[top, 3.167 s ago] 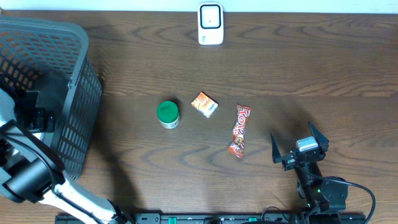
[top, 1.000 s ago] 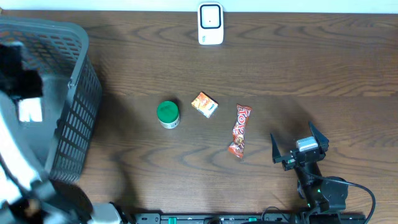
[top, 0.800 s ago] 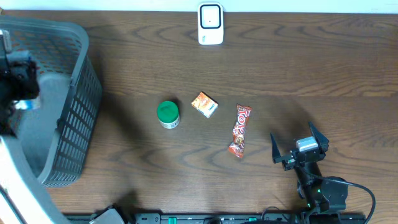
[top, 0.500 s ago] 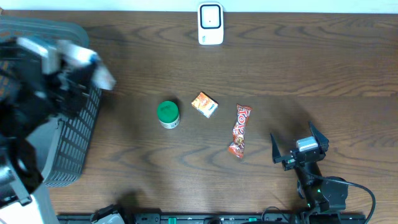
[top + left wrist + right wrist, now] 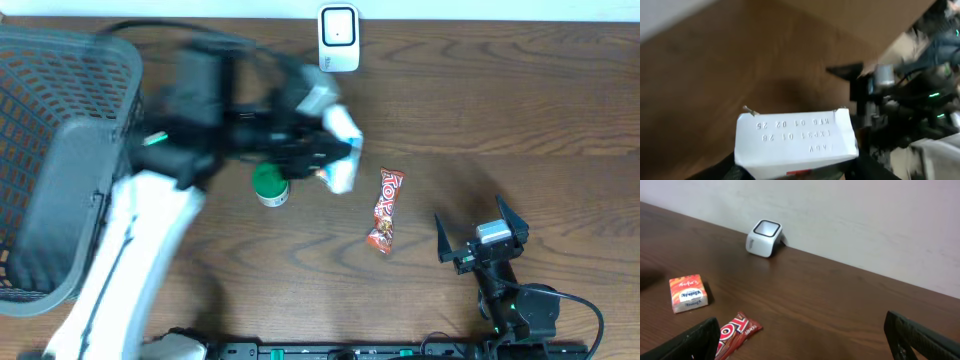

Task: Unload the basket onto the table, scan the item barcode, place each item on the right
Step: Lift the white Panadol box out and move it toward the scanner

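Dark wooden table (image 5: 520,90), pale wall behind. Overhead: left gripper (image 5: 338,152), blurred, was clamped on a white box (image 5: 343,178) held above the table's middle, just beside a green-lidded tin (image 5: 268,186); scanner (image 5: 338,38) at the far edge, well apart; basket (image 5: 70,90) at left; candy bar (image 5: 386,210); right gripper (image 5: 480,240) gaped empty near the front edge. Left wrist: box end with stamped date faced the camera; no barcode showed. Right wrist: scanner, orange packet (image 5: 687,293), candy bar. Step judged: box in carriage toward scanner. Next move judged: turn the barcode face to the scanner's window and hold it close.
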`<state>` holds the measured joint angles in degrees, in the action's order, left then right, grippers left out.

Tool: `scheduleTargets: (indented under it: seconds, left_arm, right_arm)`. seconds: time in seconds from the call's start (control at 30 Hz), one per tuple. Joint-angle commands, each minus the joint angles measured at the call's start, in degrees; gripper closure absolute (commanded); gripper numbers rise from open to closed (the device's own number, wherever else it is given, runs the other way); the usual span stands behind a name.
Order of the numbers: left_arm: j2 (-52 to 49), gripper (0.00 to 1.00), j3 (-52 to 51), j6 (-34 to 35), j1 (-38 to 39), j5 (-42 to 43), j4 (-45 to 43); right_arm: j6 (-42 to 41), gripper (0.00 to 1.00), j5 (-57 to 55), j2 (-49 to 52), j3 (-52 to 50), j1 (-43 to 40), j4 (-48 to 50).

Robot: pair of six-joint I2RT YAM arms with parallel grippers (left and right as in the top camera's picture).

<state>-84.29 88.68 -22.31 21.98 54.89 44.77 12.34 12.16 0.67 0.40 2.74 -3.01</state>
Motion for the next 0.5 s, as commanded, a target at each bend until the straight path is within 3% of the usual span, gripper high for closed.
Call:
scheduleTargets:
  seconds: [0.0,0.27,0.47]
  left_arm:
    - [-8.39,0.49,-0.46,-0.02,7.3,-9.27,-2.14]
    - [-24.57,0.49,-0.46,1.05,15.1,-13.0,-5.25]
    - [-30.75,0.49,-0.46,2.54,16.63,-15.5,-5.44]
  right_arm:
    - [-0.72,0.01,0.13,-0.35,-0.11,-0.5,-0.2]
    - [-0.72,0.01,0.15,-0.35,-0.11,-0.5,-0.2]
    - [-0.72,0.01,0.13,-0.35,-0.11,-0.5,-0.2]
